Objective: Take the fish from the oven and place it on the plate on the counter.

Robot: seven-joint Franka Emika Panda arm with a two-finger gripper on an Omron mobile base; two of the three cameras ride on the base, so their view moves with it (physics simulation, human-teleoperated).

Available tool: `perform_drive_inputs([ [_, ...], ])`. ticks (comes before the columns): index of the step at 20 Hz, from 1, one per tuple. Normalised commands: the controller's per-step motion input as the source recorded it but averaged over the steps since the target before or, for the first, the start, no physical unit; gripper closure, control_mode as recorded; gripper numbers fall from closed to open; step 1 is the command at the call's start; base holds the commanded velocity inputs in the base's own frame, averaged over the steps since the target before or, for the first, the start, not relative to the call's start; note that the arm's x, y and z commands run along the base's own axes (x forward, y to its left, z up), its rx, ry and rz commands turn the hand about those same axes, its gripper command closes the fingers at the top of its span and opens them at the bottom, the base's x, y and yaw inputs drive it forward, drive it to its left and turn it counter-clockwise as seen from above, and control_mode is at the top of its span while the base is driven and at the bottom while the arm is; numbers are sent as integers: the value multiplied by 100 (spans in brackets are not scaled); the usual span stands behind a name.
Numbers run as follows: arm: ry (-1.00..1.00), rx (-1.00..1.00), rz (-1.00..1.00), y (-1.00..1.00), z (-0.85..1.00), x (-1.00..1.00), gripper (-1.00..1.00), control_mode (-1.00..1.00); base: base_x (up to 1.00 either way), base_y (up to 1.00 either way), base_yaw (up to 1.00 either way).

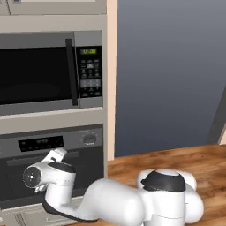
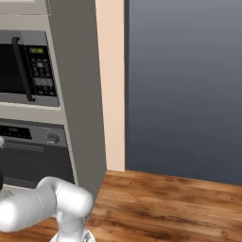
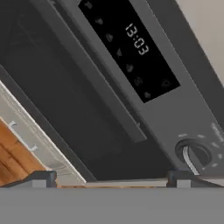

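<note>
The oven (image 1: 93, 164) is built into the tall cabinet under the microwave, and its dark glass door is shut. My gripper (image 1: 57, 154) hovers close in front of the door's long bar handle (image 3: 103, 87), just below the black display strip (image 3: 131, 48). The jaws stand open with nothing between them, and the two fingertips (image 3: 42, 178) rise at the bottom of the hand view around my gripper (image 3: 111, 181). The round knob (image 3: 192, 153) sits at the right end of the panel. The fish is hidden behind the door. The plate and the counter are out of view.
A microwave (image 1: 39, 75) with a button keypad sits above the oven. Below the oven door lies a pale drawer front (image 3: 26, 131). Wooden floor (image 2: 170, 203) stretches to the right before a blue-grey wall (image 2: 189, 85). The cabinet's side panel (image 2: 80, 104) stands beside the oven (image 2: 28, 160).
</note>
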Motion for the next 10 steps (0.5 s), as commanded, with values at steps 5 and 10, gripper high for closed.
perform_drive_inputs([
  [5,22,-32,5,70,1,12,-100,-100,0,0,0],
  [10,-5,-7,14,4,-15,46,-100,-100,0,0,0],
])
